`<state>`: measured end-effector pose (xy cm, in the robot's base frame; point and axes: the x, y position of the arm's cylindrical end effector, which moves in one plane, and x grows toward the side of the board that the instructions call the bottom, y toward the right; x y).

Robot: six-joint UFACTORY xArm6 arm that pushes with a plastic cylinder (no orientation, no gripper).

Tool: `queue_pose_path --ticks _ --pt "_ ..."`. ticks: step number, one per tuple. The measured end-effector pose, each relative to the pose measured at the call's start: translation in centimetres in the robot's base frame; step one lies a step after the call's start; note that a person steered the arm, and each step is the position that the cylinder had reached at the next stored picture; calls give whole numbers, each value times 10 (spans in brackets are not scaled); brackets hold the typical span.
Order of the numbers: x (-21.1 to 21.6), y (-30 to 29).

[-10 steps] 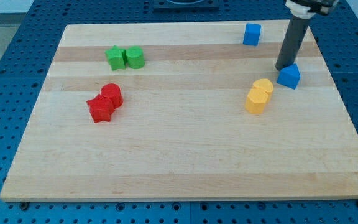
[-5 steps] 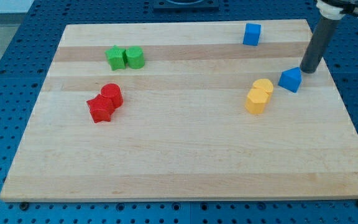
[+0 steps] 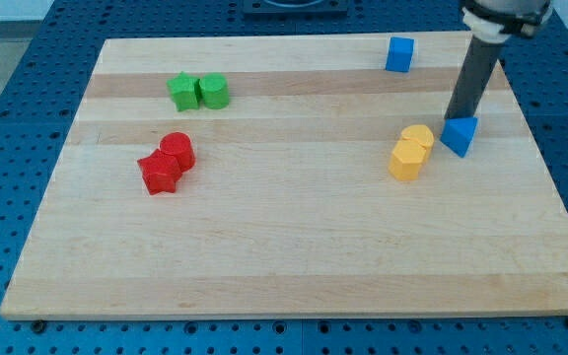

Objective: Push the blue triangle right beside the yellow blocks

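Note:
The blue triangle (image 3: pixel 460 135) lies on the wooden board at the view's right. Two yellow blocks (image 3: pixel 410 152) sit touching each other just to its left, with a small gap between them and the triangle. My dark rod comes down from the view's top right, and my tip (image 3: pixel 455 118) rests at the triangle's upper edge, touching or nearly touching it.
A blue cube (image 3: pixel 399 54) sits near the board's top edge. Two green blocks (image 3: pixel 198 92) stand together at the upper left. Two red blocks (image 3: pixel 167 163) stand together at the left. The board's right edge (image 3: pixel 550 168) lies beyond the triangle.
My tip swung out to the triangle's upper right, then came back left to its top edge. The blue triangle has shifted slightly down and towards the yellow blocks.

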<state>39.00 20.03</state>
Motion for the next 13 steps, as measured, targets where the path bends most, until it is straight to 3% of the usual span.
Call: queue_pose_path --ticks 4,10,12,13 --pt "6 29" --pt "33 -10" --pt "33 61" --pt "38 57"
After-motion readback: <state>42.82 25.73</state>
